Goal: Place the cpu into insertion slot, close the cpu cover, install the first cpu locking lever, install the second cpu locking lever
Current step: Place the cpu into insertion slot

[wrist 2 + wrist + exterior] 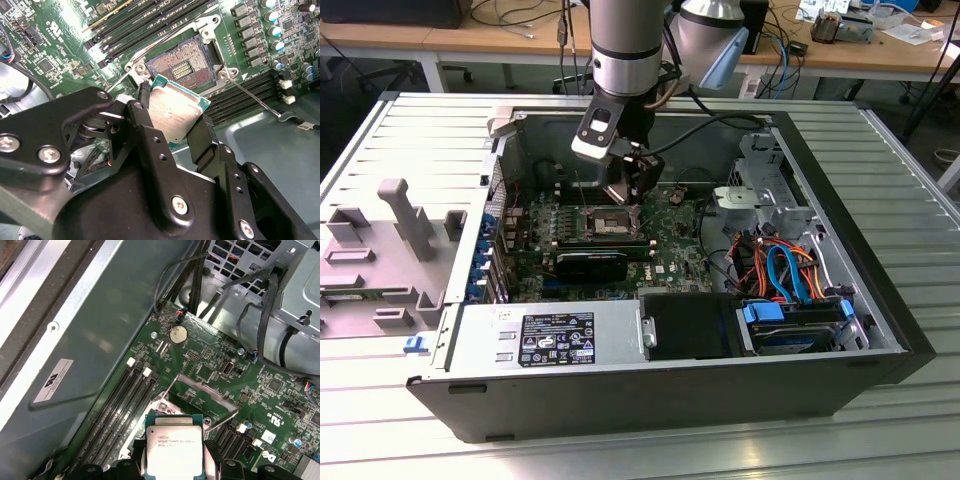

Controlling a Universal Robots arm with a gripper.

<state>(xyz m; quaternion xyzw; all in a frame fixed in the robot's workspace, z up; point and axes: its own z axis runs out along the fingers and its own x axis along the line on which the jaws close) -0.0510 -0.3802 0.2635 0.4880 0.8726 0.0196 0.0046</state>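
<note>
The cpu (176, 114), a flat square chip with a dull silver top and green edge, is clamped between my black fingers (145, 120). My gripper (172, 116) is shut on it and holds it tilted just above and beside the insertion slot (181, 67). That socket lies open, showing its dark contact field inside a silvery rim. In the first wrist view the cpu (174, 452) sits in my gripper (174, 460), and the cpu cover (220, 401) stands raised behind it. A thin locking lever (255, 97) sticks out sideways from the socket's corner. In the exterior view my gripper (632, 190) hovers over the insertion slot (608, 224).
Long black memory slots (145, 25) flank the socket. The case wall (100, 340) runs close beside the board. A power supply (555, 338) fills the case front, with a drive cage and blue and orange cables (785, 275) at the exterior view's right. A grey fixture (390, 240) lies outside.
</note>
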